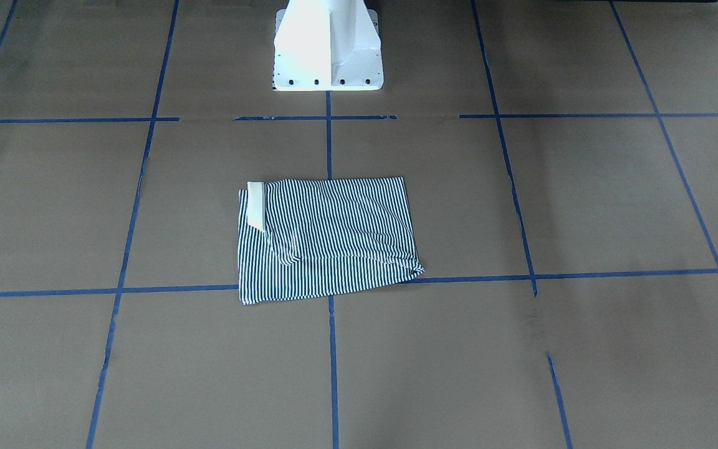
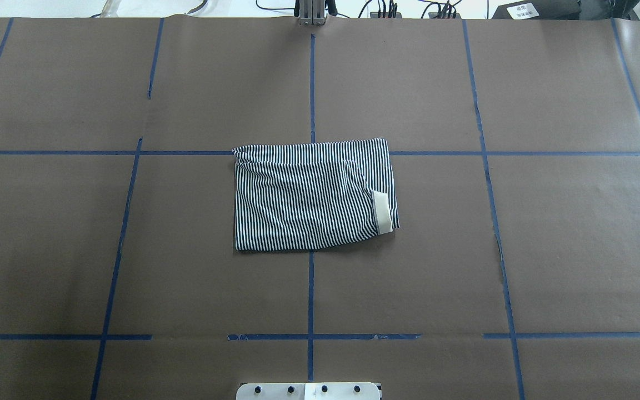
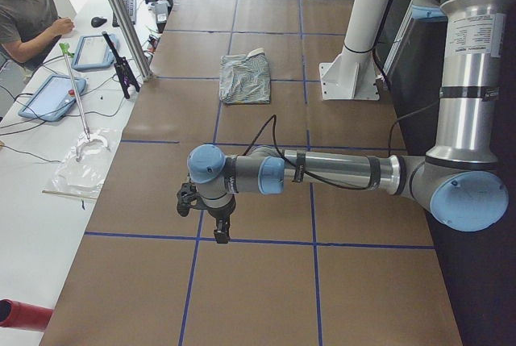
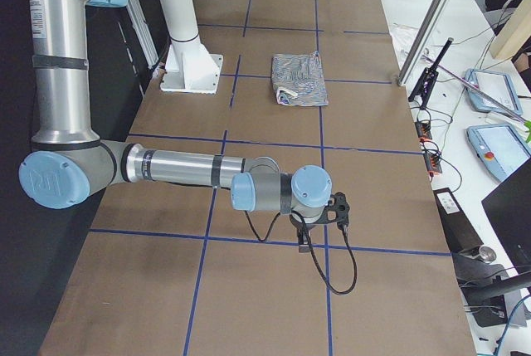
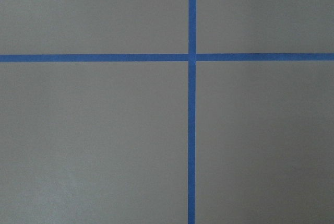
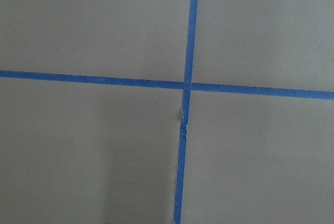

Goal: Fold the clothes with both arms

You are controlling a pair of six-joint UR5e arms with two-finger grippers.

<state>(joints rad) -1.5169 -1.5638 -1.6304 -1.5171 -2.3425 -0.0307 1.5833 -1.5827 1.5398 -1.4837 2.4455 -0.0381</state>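
Pincer L (image 3: 219, 235), pincer R (image 4: 303, 244): gap unclear, off shirt (image 3: 244, 78).

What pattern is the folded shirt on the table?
The shirt has thin navy-and-white stripes; overhead exterior view shows it best.

Even, diffuse overhead light on matte brown table (image 2: 575, 250), white pedestal (image 1: 328, 37) blown out to glare in front-facing view, faint broad shadows toward that view's right, thin dark shadow under shirt (image 1: 328, 237) edge, wrist views flat and slightly soft, white bench (image 3: 32, 201) bright in side view.

Overhead and front cameras look down oppositely, sharing the shirt (image 2: 313, 194)
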